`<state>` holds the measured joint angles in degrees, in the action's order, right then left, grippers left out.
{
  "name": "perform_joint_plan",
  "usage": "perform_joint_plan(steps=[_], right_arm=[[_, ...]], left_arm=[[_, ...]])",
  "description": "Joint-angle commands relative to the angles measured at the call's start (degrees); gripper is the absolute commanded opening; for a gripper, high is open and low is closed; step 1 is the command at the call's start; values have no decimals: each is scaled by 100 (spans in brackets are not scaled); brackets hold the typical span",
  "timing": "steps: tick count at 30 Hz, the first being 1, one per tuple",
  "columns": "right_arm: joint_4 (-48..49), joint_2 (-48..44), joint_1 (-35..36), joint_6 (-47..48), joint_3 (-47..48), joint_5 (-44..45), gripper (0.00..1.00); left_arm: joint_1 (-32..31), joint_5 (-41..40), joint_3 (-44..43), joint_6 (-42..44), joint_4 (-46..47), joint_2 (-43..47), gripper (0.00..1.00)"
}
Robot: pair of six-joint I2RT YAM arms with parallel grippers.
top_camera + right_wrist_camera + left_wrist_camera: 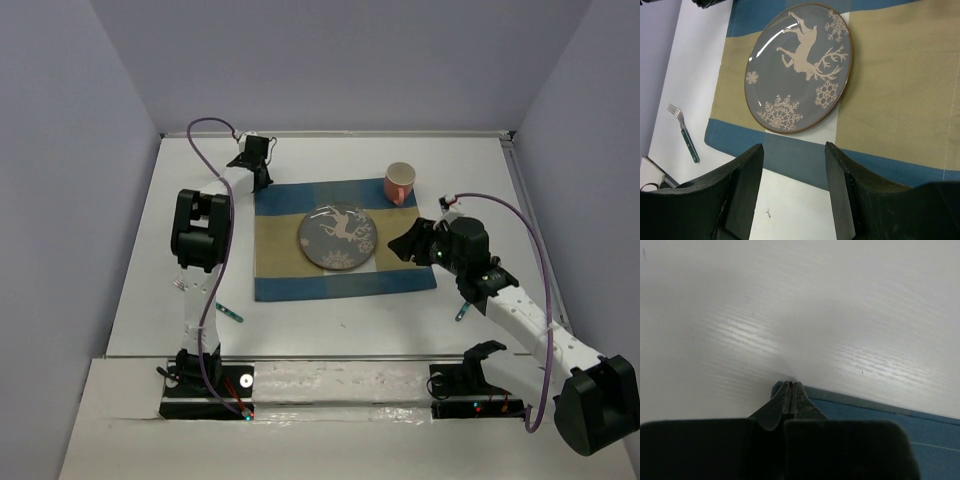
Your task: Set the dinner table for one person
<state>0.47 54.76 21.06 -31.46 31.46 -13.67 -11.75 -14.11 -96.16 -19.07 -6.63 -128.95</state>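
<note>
Left wrist view: the left end effector point(791, 386) has its two dark fingers pressed together, tips down at the far left corner of the blue, tan and white checked cloth placemat point(875, 415). Whether any cloth is nipped between them cannot be told. Past that corner spreads the large plain white rectangular counter point(790, 305), which is the dinner table itself and carries everything in view.

From the right wrist, the right end effector point(795, 185) is spread wide and holds nothing. Its fingers frame the near blue band of the placemat and a strip of white counter. Just ahead of them sits the round grey plate with a cream reindeer, snowflakes and a brown rim point(799, 65), lying flat on the middle of the placemat. Off the cloth to the left, a metal fork with a dark green handle point(684, 131) lies on the counter, well apart from the plate.

In the top external view a salmon-pink ceramic mug point(400, 183) stands upright at the far right corner of the placemat, apart from the plate. A small green-handled utensil point(462, 312) lies on the counter to the right of the cloth, partly hidden by the right arm; its kind cannot be made out
</note>
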Motion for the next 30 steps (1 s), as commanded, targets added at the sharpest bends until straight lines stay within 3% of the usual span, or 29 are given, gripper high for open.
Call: perform_joint_plan(steps=[1, 7, 9, 12, 18, 22, 30], right_arm=[[94, -18, 30, 175, 422, 268, 58], [-12, -71, 30, 246, 571, 356, 58], [-12, -36, 30, 255, 589, 374, 58], [-3, -1, 30, 272, 598, 348, 58], [-12, -97, 30, 246, 528, 339, 58], [-12, -1, 30, 272, 466, 321, 58], [102, 87, 30, 272, 405, 251, 58]], left_arm=[[76, -136, -464, 0, -418, -289, 0], [120, -118, -615, 52, -533, -272, 0], [129, -101, -370, 166, -357, 34, 8], [182, 188, -385, 386, -268, 185, 34], [217, 84, -105, 430, -444, 440, 39], [234, 13, 246, 553, -261, 695, 56], [340, 93, 449, 597, -215, 563, 56]])
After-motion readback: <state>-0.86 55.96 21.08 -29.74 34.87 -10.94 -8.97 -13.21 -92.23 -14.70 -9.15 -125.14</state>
